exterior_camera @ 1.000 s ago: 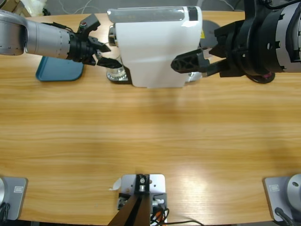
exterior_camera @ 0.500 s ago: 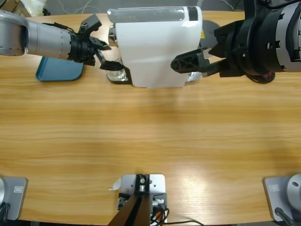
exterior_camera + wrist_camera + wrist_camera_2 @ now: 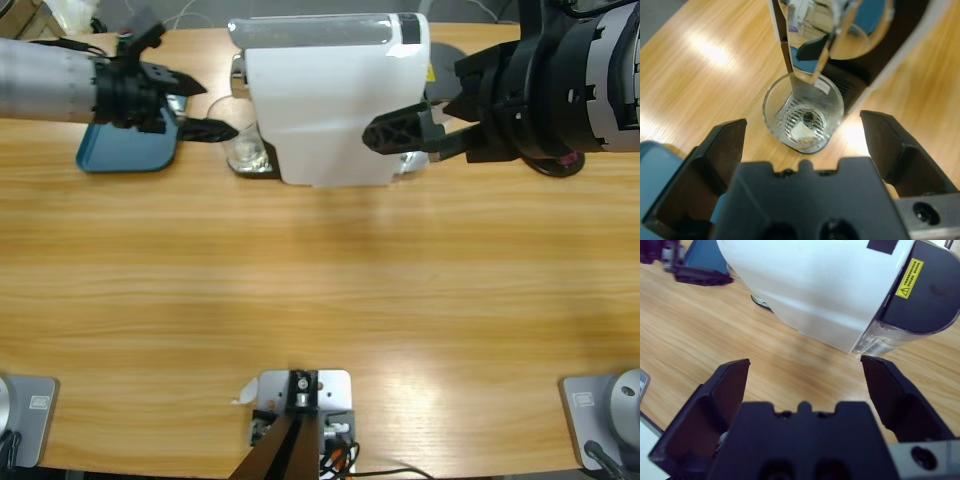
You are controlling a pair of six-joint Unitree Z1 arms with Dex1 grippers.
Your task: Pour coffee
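**Left arm backs away from the glass**

The left gripper has pulled back toward the blue tray since half a second ago, when its jaws sat right beside the glass. Now its jaws stand wide apart with nothing between them, and the glass stands free, apart from both fingertips. The glass rests upright on the drip grate under the spout of the white coffee machine. In the left wrist view the grate shows through the bottom of the glass, with no coffee in it. The right gripper has not moved; its jaws are spread wide, empty, just beside the machine's near right corner.
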